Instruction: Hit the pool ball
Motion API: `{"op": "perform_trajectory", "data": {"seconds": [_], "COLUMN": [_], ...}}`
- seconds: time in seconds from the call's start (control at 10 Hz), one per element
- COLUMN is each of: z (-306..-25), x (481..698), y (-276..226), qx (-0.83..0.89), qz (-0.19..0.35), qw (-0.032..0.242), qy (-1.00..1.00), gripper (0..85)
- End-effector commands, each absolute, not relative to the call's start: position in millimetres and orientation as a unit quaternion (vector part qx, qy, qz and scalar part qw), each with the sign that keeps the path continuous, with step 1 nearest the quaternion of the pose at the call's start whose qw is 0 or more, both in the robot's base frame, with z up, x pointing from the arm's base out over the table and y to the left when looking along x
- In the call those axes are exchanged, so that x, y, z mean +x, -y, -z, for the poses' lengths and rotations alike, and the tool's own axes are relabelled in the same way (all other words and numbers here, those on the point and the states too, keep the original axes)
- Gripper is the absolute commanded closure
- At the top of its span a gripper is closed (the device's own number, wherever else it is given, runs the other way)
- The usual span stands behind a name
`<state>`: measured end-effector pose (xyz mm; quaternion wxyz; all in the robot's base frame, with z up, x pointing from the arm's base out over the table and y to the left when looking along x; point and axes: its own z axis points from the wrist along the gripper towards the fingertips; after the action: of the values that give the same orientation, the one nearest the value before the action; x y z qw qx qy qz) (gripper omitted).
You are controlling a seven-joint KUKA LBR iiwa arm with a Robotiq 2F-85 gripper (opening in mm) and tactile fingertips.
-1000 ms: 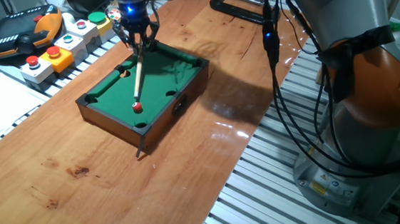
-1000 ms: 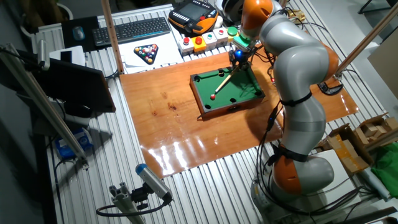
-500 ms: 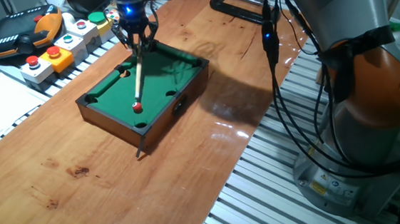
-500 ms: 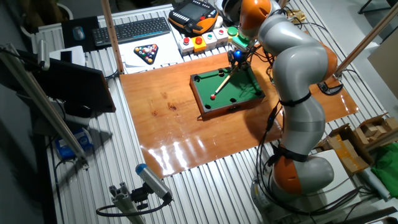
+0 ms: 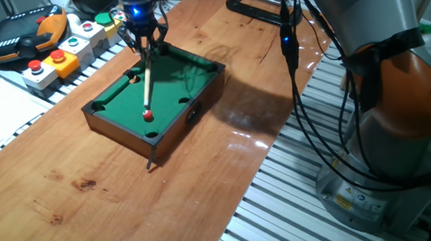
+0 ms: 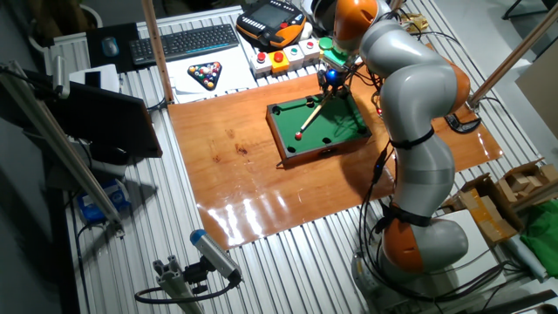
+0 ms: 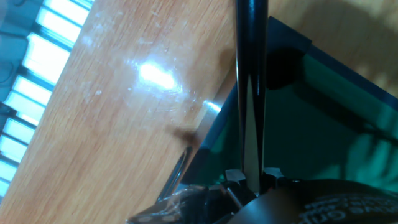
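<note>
1. Nearest, in one fixed view, the wooden desk (image 5: 117, 197) lay bare in front of the miniature pool table (image 5: 170, 129), whose brown walls framed green felt.
2. Just behind that near wall, the pool ball (image 5: 148, 116), red and glossy, sat on the felt close to the near-right corner pocket; in the other fixed view it showed as a red dot (image 6: 298, 136) toward the left side of the felt.
3. Directly above it, the cue stick (image 5: 148, 80) slanted down, its tip at or just short of the ball; contact could not be told.
4. Higher up, the end effector (image 5: 143, 44) was clamped on the stick's upper end over the far rim; the hand view showed the dark shaft (image 7: 250, 74) running away between the 2 fingers.
5. Farther back stood a box of coloured buttons (image 5: 67, 47).
6. Off to the left, a triangle rack of balls (image 6: 207, 75) rested on paper.
</note>
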<state>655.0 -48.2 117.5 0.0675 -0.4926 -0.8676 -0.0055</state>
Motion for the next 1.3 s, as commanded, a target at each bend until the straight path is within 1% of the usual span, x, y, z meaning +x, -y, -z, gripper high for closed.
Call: {"op": "perform_trajectory", "data": {"seconds": [0.0, 1.2], "z": [-117.3, -117.7], "x": [655.3, 656.9], "y": [48.3, 46.2], "qx": [-0.492, -0.492], "qz": [0.005, -0.001], "qw": [0.067, 0.070], "qy": [0.868, 0.868], "gripper": [84.3, 84.3]}}
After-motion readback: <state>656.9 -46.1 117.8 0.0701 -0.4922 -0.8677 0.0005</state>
